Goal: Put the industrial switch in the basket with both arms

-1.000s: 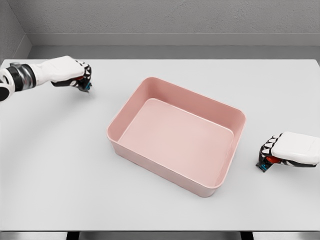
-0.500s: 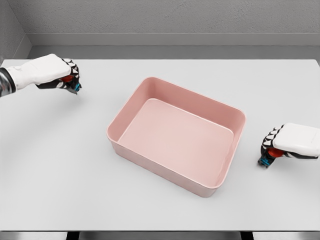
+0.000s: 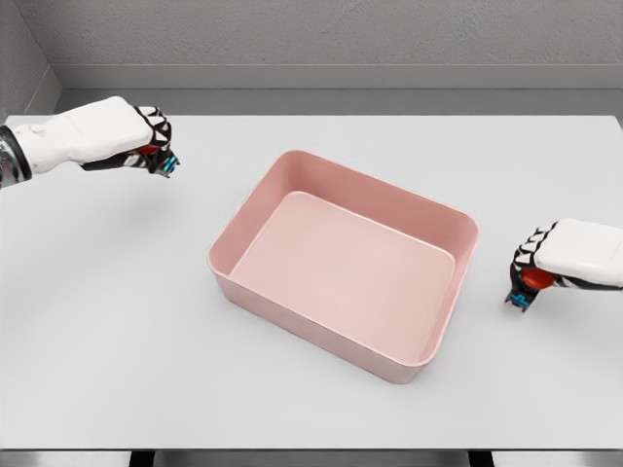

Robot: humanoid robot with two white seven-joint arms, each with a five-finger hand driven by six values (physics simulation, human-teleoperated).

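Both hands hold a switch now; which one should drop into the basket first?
Probably right: the right hand with its switch sits closer to the pink basket rim than the left hand.

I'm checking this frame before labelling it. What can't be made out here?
- Head view: most of the switch in the left hand is hidden by the curled fingers; only red and blue bits show.
- Head view: the same goes for the switch in the right hand.
- Both arms are cut off by the picture's side edges.
- The basket hides its own near inner walls.
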